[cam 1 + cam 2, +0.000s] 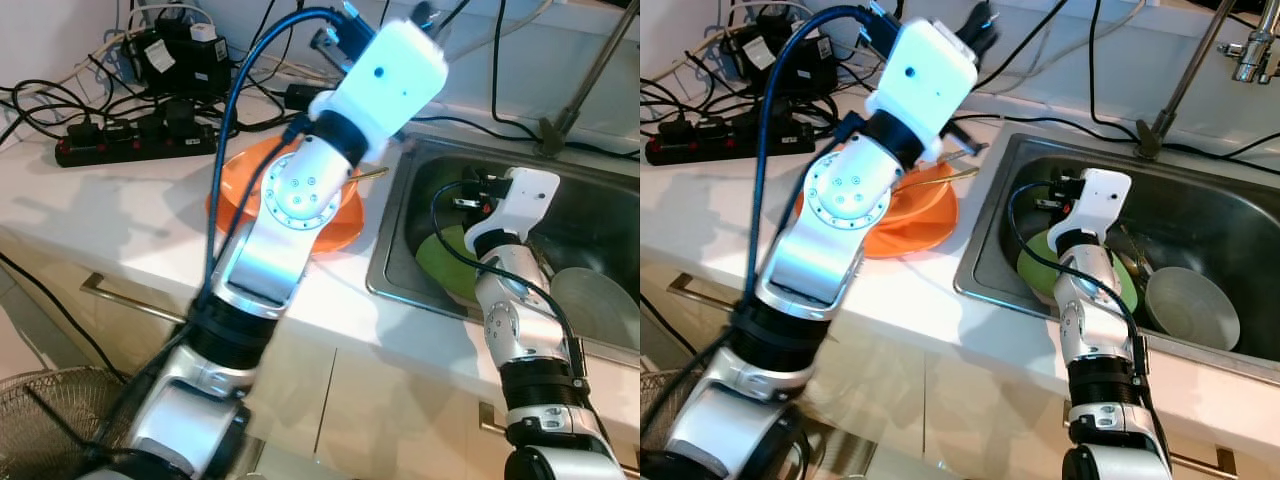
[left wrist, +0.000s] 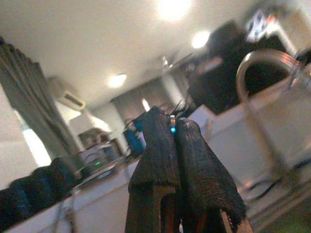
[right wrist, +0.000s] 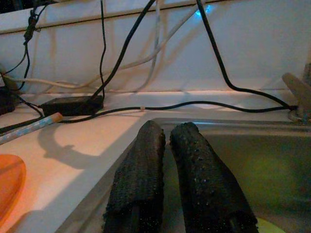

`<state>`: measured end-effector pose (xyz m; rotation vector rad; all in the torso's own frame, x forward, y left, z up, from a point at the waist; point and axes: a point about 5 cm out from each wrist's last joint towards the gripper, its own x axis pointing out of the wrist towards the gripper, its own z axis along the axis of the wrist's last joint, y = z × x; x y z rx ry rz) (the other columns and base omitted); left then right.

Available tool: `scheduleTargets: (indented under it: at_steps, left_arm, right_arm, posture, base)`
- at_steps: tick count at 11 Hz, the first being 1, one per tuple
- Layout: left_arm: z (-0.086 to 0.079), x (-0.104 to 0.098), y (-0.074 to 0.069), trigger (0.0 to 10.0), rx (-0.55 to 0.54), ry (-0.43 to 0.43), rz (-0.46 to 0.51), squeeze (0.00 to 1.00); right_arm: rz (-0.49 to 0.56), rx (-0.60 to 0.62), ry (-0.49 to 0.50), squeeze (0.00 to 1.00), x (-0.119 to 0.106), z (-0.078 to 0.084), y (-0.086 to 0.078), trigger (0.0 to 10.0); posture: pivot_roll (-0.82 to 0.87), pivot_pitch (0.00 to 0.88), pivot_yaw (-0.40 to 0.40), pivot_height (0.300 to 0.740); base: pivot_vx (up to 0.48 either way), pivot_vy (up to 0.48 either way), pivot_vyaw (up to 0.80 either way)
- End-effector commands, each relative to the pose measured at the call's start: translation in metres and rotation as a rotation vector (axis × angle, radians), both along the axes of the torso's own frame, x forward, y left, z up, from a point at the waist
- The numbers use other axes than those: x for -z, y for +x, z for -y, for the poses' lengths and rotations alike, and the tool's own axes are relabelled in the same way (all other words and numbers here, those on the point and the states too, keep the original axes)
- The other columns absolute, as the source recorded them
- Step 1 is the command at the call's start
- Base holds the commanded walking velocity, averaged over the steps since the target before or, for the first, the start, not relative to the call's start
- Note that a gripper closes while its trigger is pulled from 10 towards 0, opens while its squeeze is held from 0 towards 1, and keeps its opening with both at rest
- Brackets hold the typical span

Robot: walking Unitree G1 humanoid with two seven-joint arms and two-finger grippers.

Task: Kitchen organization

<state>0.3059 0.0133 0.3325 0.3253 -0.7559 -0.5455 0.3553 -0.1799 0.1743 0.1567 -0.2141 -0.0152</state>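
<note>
Hovering over sink [image 1: 1200, 215]: right gripper [image 3: 167, 145], fingers pressed together, nothing held, above green plate [image 1: 1040, 262]. Left gripper [image 2: 172, 141] raised high above counter [image 1: 120, 225], clenched, empty. Orange plate [image 1: 910, 220] at 9 o'clock from sink, chopstick-like stick [image 1: 940, 178] across rim. Grey bowl [image 1: 1190, 305] at 3 o'clock from green plate. Judgement: next grasp needs fingers parted first, then rim pinch; plate glossy, shallow, likely slippery.
</note>
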Motion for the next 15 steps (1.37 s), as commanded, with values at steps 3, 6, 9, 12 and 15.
scheduleTargets:
  at_steps: [3, 6, 9, 12, 15]
  left_arm:
    - [-0.004, 0.004, -0.003, 10.0, 0.182, -0.203, -0.1, 0.0]
    - [-0.01, 0.014, 0.004, 10.0, 0.281, -0.357, -0.229, 0.0]
    - [-0.015, 0.018, 0.006, 10.0, 0.325, -0.39, -0.276, 0.0]
    - [-0.013, 0.02, 0.006, 10.0, 0.366, -0.395, -0.32, 0.0]
    - [-0.009, 0.023, 0.006, 10.0, 0.404, -0.381, -0.359, 0.0]
  right_arm:
    - [0.041, -0.071, -0.011, 1.0, -0.008, -0.005, 0.001, 10.0]
    - [0.121, -0.307, -0.108, 1.0, -0.026, -0.014, -0.006, 10.0]
    - [0.173, -0.36, -0.172, 1.0, -0.04, -0.002, -0.012, 10.0]
    - [0.247, -0.438, -0.208, 1.0, -0.059, -0.001, -0.022, 10.0]
    - [0.298, -0.547, -0.198, 0.0, -0.066, -0.015, -0.033, 10.0]
  posture:
    - [0.2, 0.016, -0.044, 0.74]
    - [0.2, 0.016, -0.04, 0.74]
    - [0.19, 0.015, -0.035, 0.74]
    - [0.18, 0.003, -0.021, 0.74]
    - [0.17, 0.0, -0.009, 0.74]
  base:
    - [0.0, 0.0, 0.0]
    - [0.0, 0.0, 0.0]
    - [0.0, 0.0, 0.0]
    - [0.0, 0.0, 0.0]
    - [0.0, 0.0, 0.0]
